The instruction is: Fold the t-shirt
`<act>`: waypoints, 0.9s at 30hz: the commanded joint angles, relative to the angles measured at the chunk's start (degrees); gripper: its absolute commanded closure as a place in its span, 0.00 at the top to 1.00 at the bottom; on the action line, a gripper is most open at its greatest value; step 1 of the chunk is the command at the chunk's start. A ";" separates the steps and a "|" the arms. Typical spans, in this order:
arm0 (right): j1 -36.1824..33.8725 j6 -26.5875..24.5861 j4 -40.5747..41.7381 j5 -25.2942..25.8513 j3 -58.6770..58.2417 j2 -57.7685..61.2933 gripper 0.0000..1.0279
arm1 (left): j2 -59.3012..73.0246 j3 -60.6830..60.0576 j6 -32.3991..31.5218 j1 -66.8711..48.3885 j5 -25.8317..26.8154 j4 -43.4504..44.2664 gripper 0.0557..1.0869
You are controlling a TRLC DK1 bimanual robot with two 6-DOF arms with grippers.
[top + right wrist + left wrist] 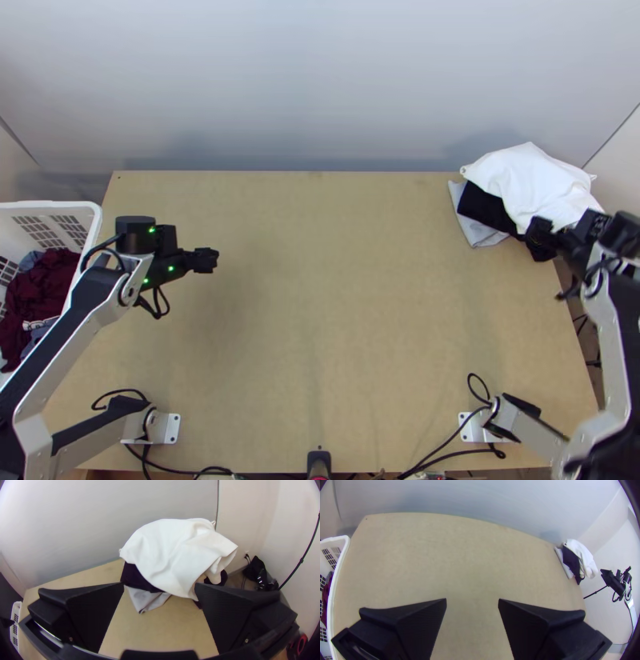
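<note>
We see the white cloth (532,180) at the upper right of the top view, loosely bunched on a pile at the table's (344,280) far right corner. Beneath it, black cloth (482,206) and grey cloth (475,233) stick out on the pile's left side, the grey lowest, flat on the wood. We cannot tell for certain which of these is the t-shirt.

The right pincer (538,233) is at the right of the top view, by the lower edge of the pile. In the right wrist view we find this pincer (159,586) wide, its two fingers well apart. One of them overlaps the lower edge of the white cloth in that view; whether they touch, we cannot tell.

The left pincer (208,260) is left of centre in the top view, over bare wood. In the left wrist view we see this pincer (472,600) wide too, with the wood showing between its fingers.

At the left edge of the top view we have a white basket (48,203) with slotted walls, just beside the table. Dark red cloth (52,280) and blue-grey cloth (30,261) lie bunched in it. Near them we notice a pale patch (36,325) with dark marks, too small for us to make out. Small green lights (151,230) glow on the left arm. At the lower right of the right wrist view we see a red ring (302,643).
</note>
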 commanded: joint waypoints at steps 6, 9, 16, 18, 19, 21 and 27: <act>14.79 1.54 -3.14 0.11 -18.20 -25.85 0.97 | -11.37 -5.81 3.80 6.05 -0.06 1.99 0.78; 20.77 1.45 -2.97 1.07 -21.36 -30.16 0.97 | -13.48 -7.57 4.59 8.07 0.03 3.14 0.83; 32.46 -4.08 -1.30 0.99 -28.57 -42.72 0.97 | -25.25 -17.24 4.42 7.72 -0.06 7.80 0.91; 34.83 -5.40 0.72 1.07 -31.47 -46.15 0.97 | -28.50 -20.67 3.63 7.37 -0.15 9.99 0.91; 34.92 -5.40 1.52 1.07 -32.79 -47.03 0.97 | -30.00 -22.51 3.63 7.46 -0.59 11.49 0.91; 34.83 -5.05 5.12 1.07 -36.21 -48.35 0.97 | -33.07 -25.94 3.98 7.46 -1.73 14.12 0.91; 34.56 0.58 17.34 1.78 -47.73 -56.00 0.97 | -43.09 -37.98 4.16 8.95 -2.70 25.20 0.91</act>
